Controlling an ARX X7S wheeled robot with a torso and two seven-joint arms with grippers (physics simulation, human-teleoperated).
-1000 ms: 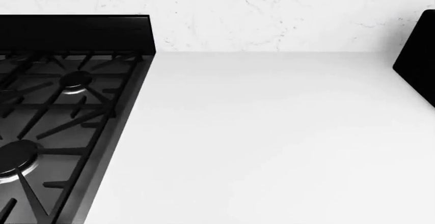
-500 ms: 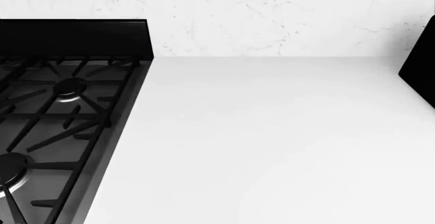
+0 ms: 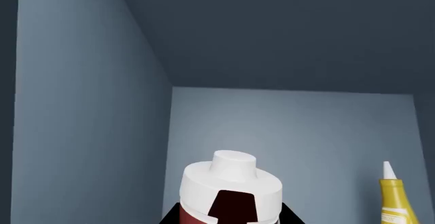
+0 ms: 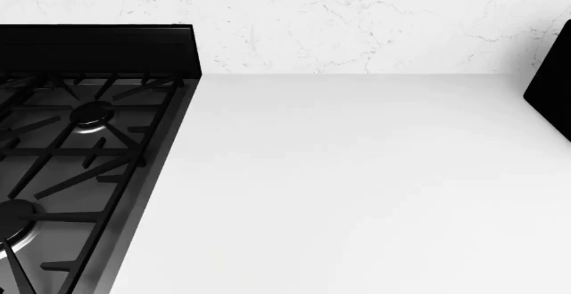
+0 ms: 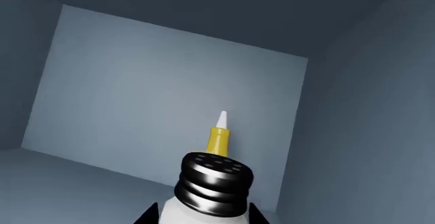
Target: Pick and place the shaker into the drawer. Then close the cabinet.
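While the head view is filled by the white counter (image 4: pixel 357 187) and the black stove (image 4: pixel 71 154) at its left edge, neither arm is seen there. A black object (image 4: pixel 551 87) cuts in at the counter's right edge, and a marbled backsplash (image 4: pixel 357 20) runs along the back.

From the right wrist view, the shaker (image 5: pixel 212 186) is seen close up inside the cabinet (image 5: pixel 170 91), whose blue-grey walls and floor surround it. Its long axis is upright, with the ridged, perforated cap pointing upward and tilted slightly. Black parts of the right gripper (image 5: pixel 200 216) are seen on either side of the shaker's body, so the fingers appear to be clamped on it, though contact is cropped by the frame. Behind the shaker, a yellow bottle (image 5: pixel 218 135) with a white nozzle stands near the back wall.

From the left wrist view, a red bottle (image 3: pixel 231 191) with a white cap is seen between black parts of the left gripper (image 3: pixel 231 219); whether it is gripped cannot be told. The yellow bottle is seen off to one side, well apart.
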